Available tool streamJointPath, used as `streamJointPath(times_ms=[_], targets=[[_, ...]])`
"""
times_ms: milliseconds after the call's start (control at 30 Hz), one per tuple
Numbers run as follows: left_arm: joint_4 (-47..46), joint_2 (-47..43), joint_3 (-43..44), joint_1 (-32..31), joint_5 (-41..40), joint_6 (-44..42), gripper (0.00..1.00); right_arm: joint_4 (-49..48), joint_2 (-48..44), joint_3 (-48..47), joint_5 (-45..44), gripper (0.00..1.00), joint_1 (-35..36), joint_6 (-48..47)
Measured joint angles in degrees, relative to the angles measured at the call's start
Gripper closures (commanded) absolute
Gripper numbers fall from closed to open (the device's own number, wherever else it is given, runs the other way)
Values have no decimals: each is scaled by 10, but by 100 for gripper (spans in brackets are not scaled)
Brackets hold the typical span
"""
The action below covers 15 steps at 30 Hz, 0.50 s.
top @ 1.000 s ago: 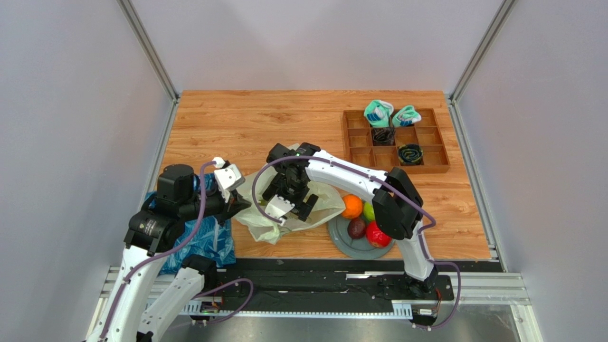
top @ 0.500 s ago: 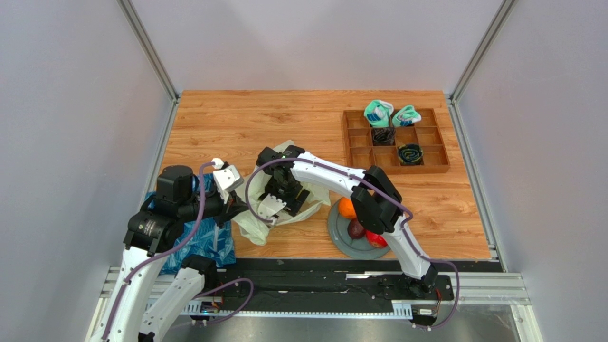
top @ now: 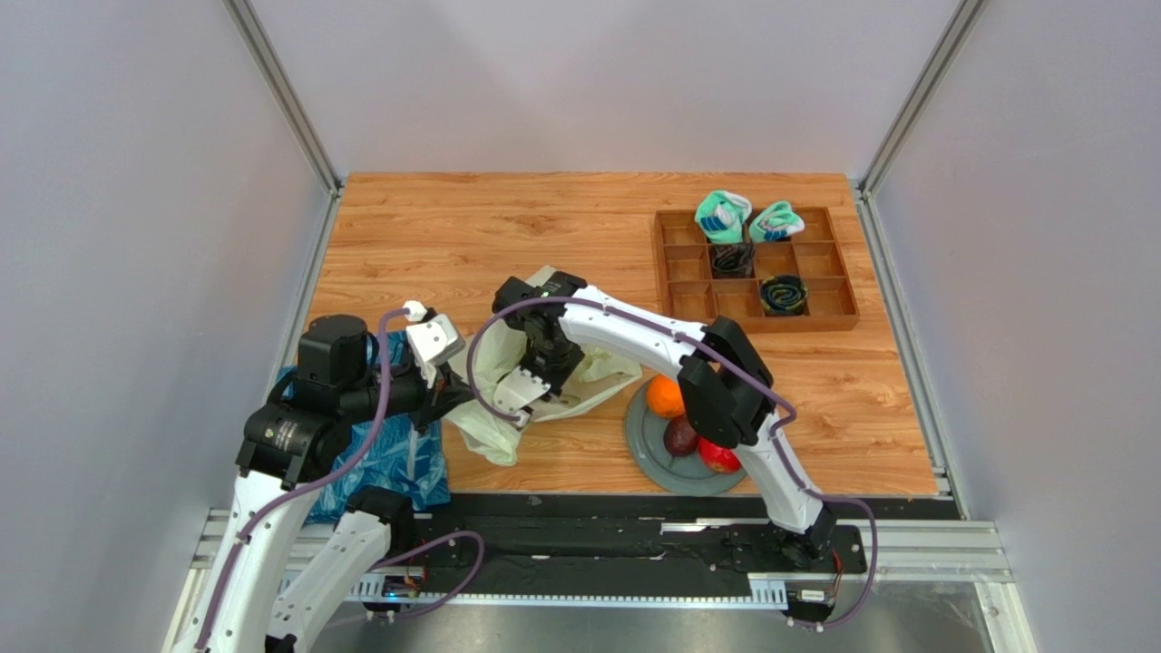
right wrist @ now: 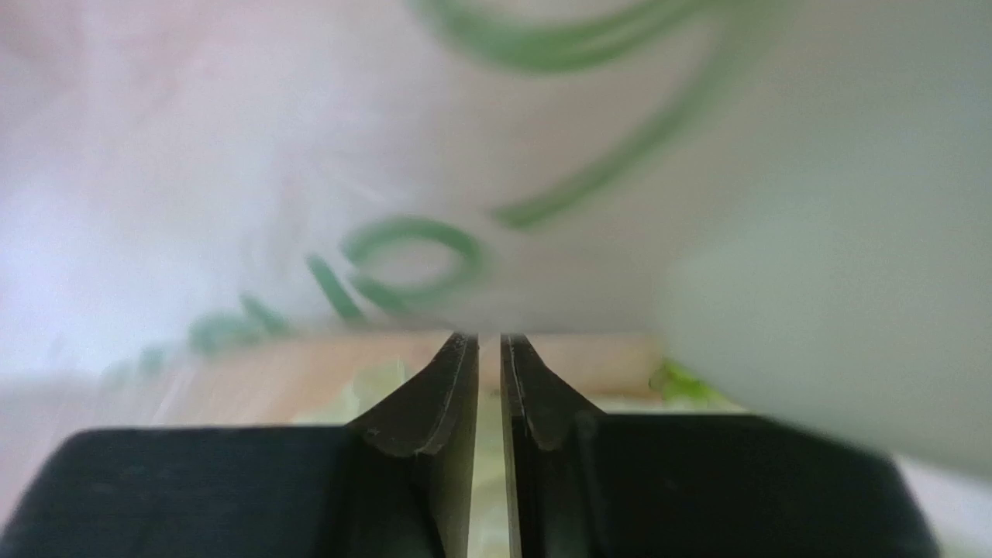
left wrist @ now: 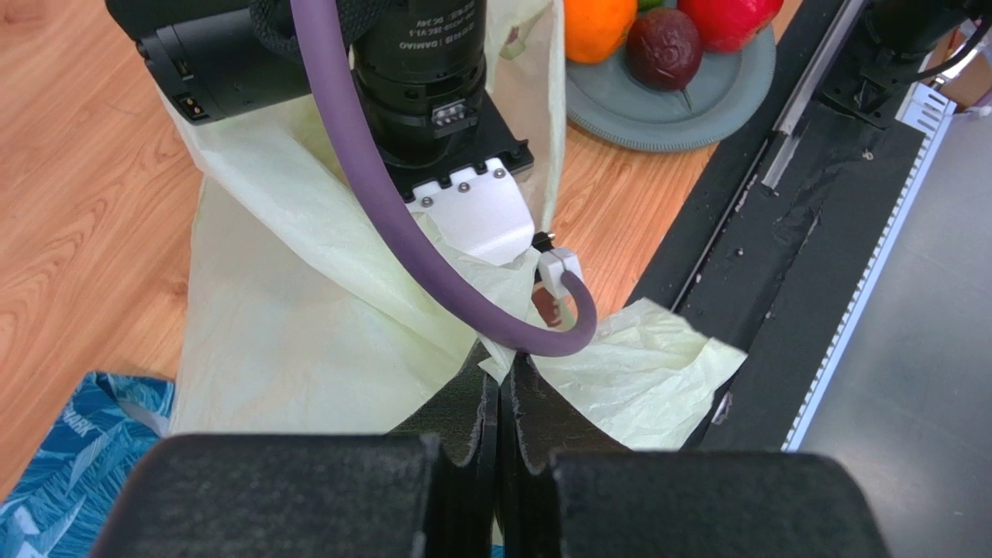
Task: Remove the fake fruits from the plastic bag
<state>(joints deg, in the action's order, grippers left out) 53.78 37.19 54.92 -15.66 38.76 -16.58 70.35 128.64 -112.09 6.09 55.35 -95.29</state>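
Pinching bag [top: 480, 429]: left gripper [left wrist: 501, 372], fingers clamped together on a fold of film at the bag's 9 o'clock edge.
Right gripper [right wrist: 489, 340]: fingers almost touching, tips up against printed film; whether any film is caught between them, I cannot tell.
Bag: crumpled on the table, at 9 o'clock from the plate [top: 652, 460].
Plate: grey, carrying an orange [top: 664, 396], a dark fruit [top: 680, 436] and a red apple [top: 718, 456].
Blue bag [top: 395, 456]: at 8 o'clock from the bag.
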Motion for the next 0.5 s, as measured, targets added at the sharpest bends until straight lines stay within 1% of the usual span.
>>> streamJointPath(times_ms=[67,100,133,200,300,333,433,500], targets=[[-6,0,0,0,2,0,100,6,-19,1,8,88,0,11],[-9,0,0,0,2,-1,100,7,-32,1,12,87,0,18],[-12,0,0,0,3,-3,100,12,-70,2,16,84,0,42],[-14,0,0,0,2,-4,100,10,-87,6,15,82,-2,57],[-13,-4,2,0,-2,-9,100,5,-122,38,10,78,-12,107],[-12,-5,4,0,-3,-12,100,3,-126,47,7,66,-17,127],[-8,-14,24,0,-7,-24,100,-7,-126,64,0,42,-52,215],[-8,-21,35,0,-7,-33,100,-15,-128,64,3,40,-77,275]])
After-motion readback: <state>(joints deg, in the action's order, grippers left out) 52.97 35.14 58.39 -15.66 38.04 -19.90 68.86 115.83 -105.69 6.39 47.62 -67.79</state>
